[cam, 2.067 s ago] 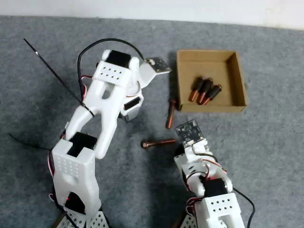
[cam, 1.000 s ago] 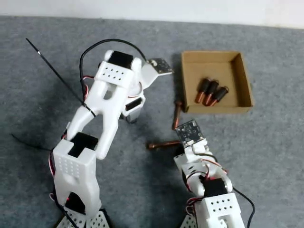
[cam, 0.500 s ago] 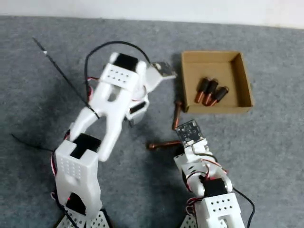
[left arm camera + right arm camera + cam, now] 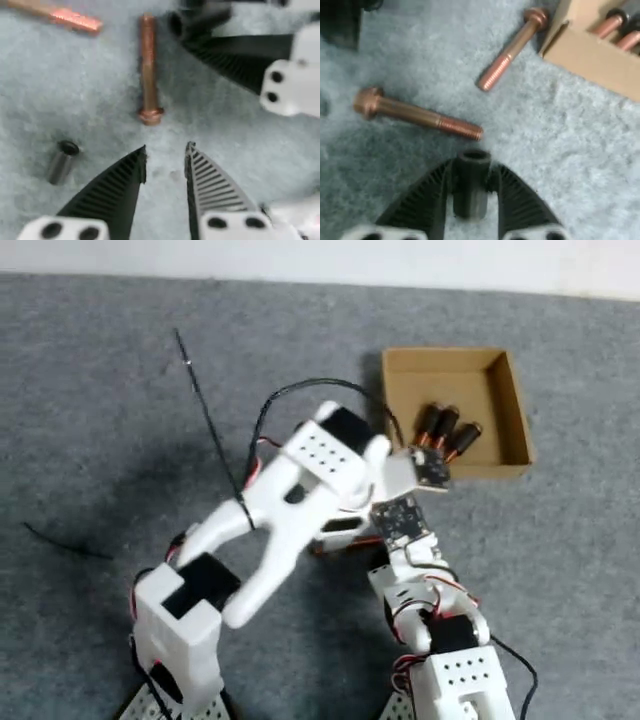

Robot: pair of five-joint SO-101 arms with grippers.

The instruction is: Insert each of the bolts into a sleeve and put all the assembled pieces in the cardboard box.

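The left hand (image 4: 166, 147) is hanging part-open and empty by a bolt (image 4: 147, 65) and a loose sleeve (image 4: 62, 160). The right hand (image 4: 471, 169) is gripping a black sleeve (image 4: 471, 195) near two bolts (image 4: 417, 114); three assembled pieces (image 4: 443, 433) are lying in the cardboard box (image 4: 440, 380).

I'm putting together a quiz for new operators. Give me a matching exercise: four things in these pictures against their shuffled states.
1 right gripper
2 left gripper
3 cardboard box
4 loose sleeve

A holds three assembled pieces
B open, facing the head of a bolt
C lies on the carpet
D shut on a sleeve

Pairs: 1-D, 2-B, 3-A, 4-C.
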